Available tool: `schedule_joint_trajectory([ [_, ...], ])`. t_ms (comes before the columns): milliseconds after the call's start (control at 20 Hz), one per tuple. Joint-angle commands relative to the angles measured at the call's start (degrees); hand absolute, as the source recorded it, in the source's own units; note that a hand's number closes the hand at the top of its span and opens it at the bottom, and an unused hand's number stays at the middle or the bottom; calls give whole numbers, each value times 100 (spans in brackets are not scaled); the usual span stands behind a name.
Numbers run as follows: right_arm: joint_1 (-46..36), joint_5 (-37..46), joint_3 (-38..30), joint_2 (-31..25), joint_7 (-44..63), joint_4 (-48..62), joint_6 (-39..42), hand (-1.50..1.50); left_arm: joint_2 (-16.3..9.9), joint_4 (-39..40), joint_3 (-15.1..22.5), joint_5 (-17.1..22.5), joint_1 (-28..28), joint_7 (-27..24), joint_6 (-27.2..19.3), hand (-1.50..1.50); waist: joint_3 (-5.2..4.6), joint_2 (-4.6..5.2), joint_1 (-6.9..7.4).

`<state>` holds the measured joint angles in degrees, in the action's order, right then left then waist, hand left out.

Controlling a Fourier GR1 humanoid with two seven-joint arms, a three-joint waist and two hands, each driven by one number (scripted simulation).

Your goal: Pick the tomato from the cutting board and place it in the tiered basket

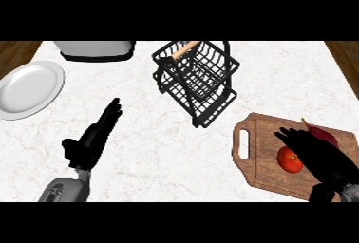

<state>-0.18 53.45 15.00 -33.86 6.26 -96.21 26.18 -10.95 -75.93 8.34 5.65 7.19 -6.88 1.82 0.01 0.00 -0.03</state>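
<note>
A red tomato (289,160) lies on the wooden cutting board (261,156) at the lower right. My right hand (319,154) hovers over it with fingers stretched out, covering the tomato's right side; I see no fingers curled round it. A dark red vegetable (324,134) lies just behind the hand on the board. The black wire tiered basket (197,80) with a wooden handle stands at the top centre, well to the upper left of the board. My left hand (95,137) rests open at the left, fingers straight and pointing up.
A white plate (28,89) sits at the far left edge. A grey appliance (95,50) stands at the back left. Wood floor shows beyond both top corners of the marble counter (161,152).
</note>
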Motion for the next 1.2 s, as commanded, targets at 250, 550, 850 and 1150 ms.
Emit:
schedule_joint_trajectory([
  [250,-252,617,-141,554,-495,942,-172,-150,153,147,-252,-196,-84,-172,234,0,-1,2,8],
  [550,-134,563,-368,657,-1002,852,-153,150,397,-486,-187,-288,-81,525,71,0,0,-4,3],
  [850,-360,612,-415,949,-1759,1388,-988,150,312,-270,-311,-283,-192,114,354,0,-1,-1,6],
  [1150,40,751,-657,1399,-897,1078,-1061,150,200,-210,-447,-300,-221,110,455,0,-3,-12,-50],
])
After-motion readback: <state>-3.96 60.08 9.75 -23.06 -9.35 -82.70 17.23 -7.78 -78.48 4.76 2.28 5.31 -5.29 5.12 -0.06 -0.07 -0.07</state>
